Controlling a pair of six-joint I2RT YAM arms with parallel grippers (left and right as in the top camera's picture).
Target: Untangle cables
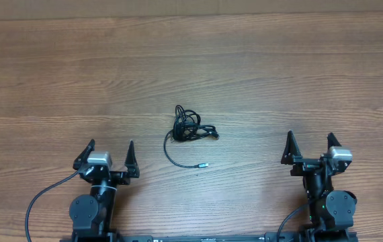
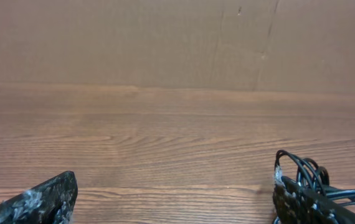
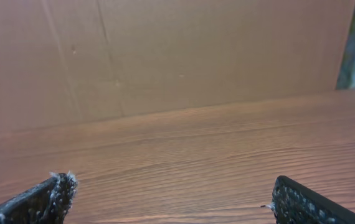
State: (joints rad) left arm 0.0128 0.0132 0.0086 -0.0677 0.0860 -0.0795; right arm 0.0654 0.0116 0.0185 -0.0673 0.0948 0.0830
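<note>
The cables (image 1: 189, 127) are thin black cords bunched in a small knot at the table's middle, with one loose strand curving down to a silver-tipped plug (image 1: 203, 164). In the left wrist view the knot (image 2: 305, 171) shows at the right, partly behind my right finger. My left gripper (image 1: 109, 154) is open and empty, near the front edge, left of the cables. My right gripper (image 1: 309, 146) is open and empty, at the front right, well apart from the cables. The right wrist view shows only bare table between my open fingers (image 3: 171, 199).
The wooden table (image 1: 191, 67) fills the overhead view. A brown cardboard wall (image 2: 165, 37) stands behind the table's far edge. Thicker black arm wires (image 1: 40, 202) run from the arm bases at the front.
</note>
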